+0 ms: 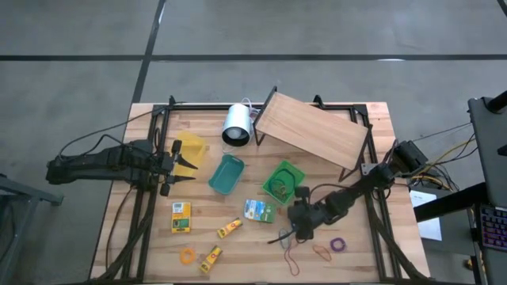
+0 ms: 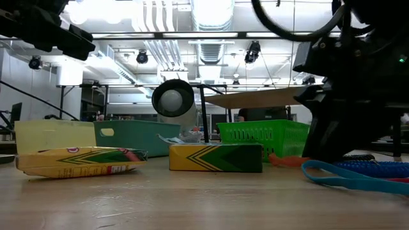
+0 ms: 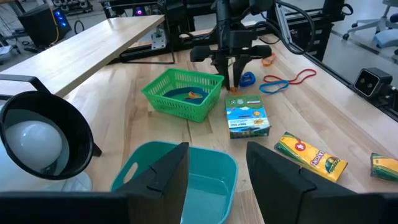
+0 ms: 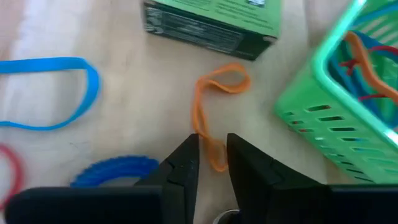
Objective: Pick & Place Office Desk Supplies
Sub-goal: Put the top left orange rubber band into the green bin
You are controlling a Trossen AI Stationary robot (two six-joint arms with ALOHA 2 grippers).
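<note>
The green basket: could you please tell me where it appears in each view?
High view: green basket, centre, below the wooden board.
Low view: right of centre, behind the yellow-green box.
Left wrist view: centre.
Right wrist view: right edge.
Shared landmark: green-and-white packet, beside it.

Orange band (image 4: 210, 118): lower end hidden btwn right end effector (image 4: 212, 155) tips; grip unclear.

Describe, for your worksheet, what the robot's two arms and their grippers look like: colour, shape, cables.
Both arms are dark, almost black, and built of jointed segments. The left gripper and the right gripper each end in two flat, tapering dark fingers. Black cables trail from the base of each arm. No markings are legible.
</note>
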